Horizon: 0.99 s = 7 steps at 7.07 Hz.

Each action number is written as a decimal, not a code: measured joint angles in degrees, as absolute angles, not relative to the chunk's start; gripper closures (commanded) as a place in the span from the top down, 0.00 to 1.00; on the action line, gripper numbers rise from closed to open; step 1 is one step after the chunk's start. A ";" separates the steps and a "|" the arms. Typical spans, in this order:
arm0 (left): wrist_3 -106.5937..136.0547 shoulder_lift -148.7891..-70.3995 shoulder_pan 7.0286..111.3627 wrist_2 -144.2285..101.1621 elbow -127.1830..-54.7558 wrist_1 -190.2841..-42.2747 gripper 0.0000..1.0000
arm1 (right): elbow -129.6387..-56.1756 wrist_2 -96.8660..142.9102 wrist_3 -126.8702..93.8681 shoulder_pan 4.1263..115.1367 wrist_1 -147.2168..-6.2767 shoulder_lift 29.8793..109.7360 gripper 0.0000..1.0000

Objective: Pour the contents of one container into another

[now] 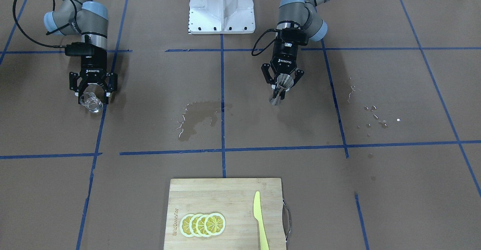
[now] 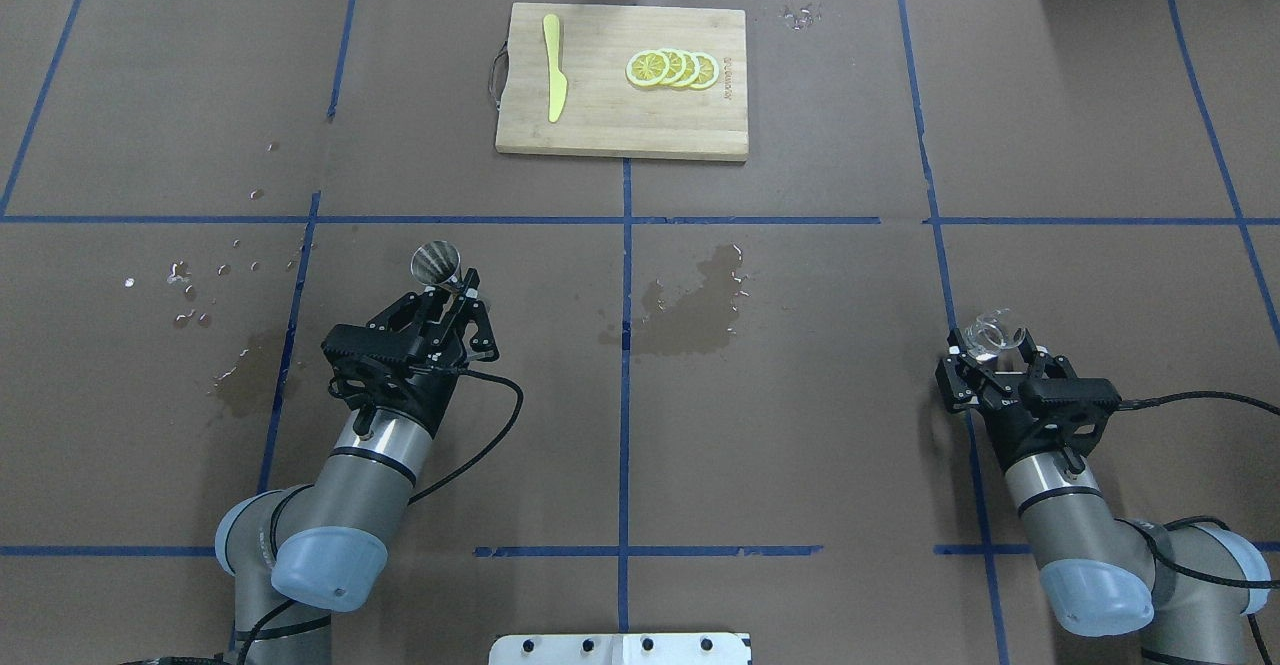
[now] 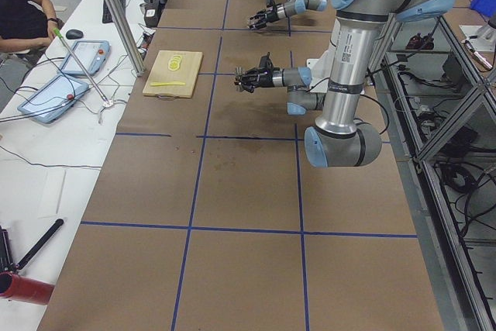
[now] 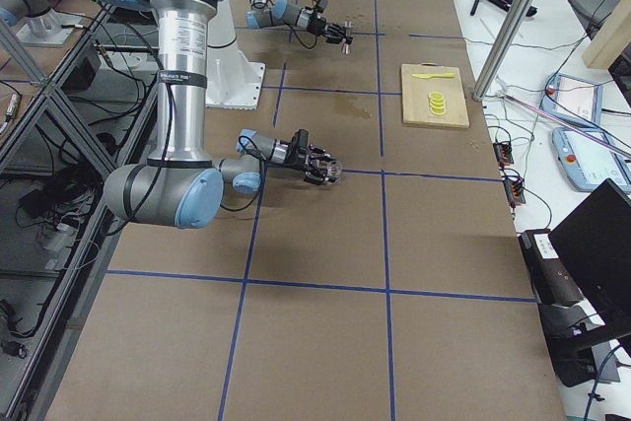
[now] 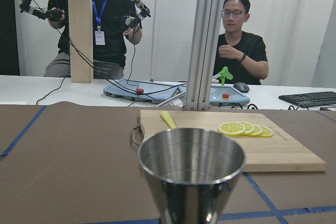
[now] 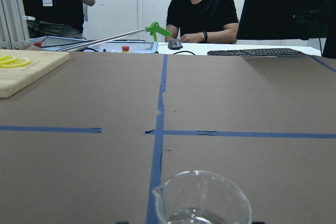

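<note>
Overhead exterior: my left gripper point(image 2: 455, 297) clasps the jigger point(image 2: 436, 262) upright, presumably to receive; my right gripper point(image 2: 992, 348) is open around the level glass point(image 2: 990, 331), well apart, so nothing spills.

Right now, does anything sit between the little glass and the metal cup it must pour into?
Nothing solid does. Between the glass and the held jigger there is only a wet patch. The cutting board sits well off that line.

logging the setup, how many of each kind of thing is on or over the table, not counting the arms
glass tumbler: 1
metal jigger: 1
cutting board: 1
yellow knife: 1
lemon slices: 4
total: 8
</note>
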<state>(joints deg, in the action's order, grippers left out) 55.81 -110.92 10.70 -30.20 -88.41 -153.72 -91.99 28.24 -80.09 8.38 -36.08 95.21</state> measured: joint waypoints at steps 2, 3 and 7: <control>55.81 -110.92 10.72 -30.21 -88.41 -153.72 0.00 | -91.61 28.35 -79.53 8.43 -35.70 95.16 0.82; 55.81 -110.92 10.71 -30.20 -88.34 -153.72 0.00 | -91.54 28.37 -79.13 8.43 -35.66 95.13 0.82; 55.81 -110.88 10.64 -30.22 -88.25 -153.72 0.00 | -91.50 28.58 -78.37 9.10 -35.60 94.97 0.81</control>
<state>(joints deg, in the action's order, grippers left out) 55.81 -110.88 10.64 -30.22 -88.25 -153.72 -91.50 28.58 -78.37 9.10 -35.60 94.97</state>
